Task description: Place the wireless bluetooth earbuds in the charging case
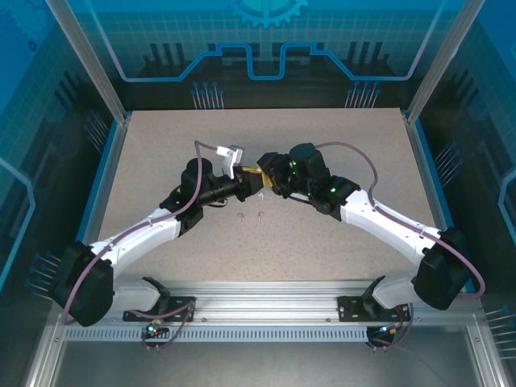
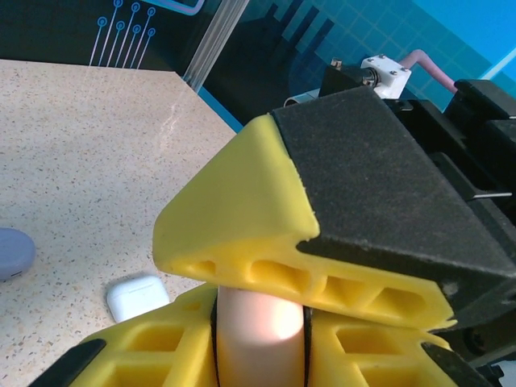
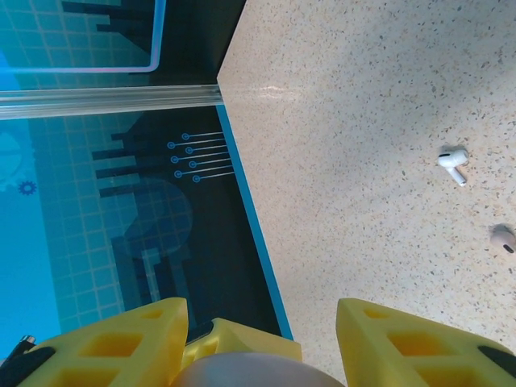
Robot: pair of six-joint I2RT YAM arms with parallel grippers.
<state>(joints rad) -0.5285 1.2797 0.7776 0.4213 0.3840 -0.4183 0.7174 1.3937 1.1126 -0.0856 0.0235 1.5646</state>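
1. Closest to the left wrist camera, a pink case (image 2: 262,334) is seen between the yellow fingers (image 2: 153,351) of the left gripper (image 2: 260,318). Its lower part is cut off by the frame edge, and whether its lid is up cannot be made out.
2. The left gripper is clamped on the pink case, with a finger pressed against each side.
3. The top of the case is covered by one yellow-and-black finger (image 2: 242,210) of the right gripper (image 3: 260,306), so little of the case is shown.
4. The right gripper's fingers are held apart on either side of a rounded pinkish shape at the bottom edge of its wrist view. Whether they press on it cannot be told.
5. From above, both grippers are seen meeting over the middle of the table (image 1: 322,242), and the case between them is hidden.
6. Two pink earbuds (image 1: 251,216) are laid on the table just nearer than the grippers, close together but apart.
7. A white earbud (image 3: 453,164) is seen on the table, with a purple earbud (image 3: 504,239) nearby, cut off by the frame edge.
8. A white case (image 2: 137,296) and a lilac case (image 2: 12,251), partly cut off, are seen on the table beyond the left gripper.
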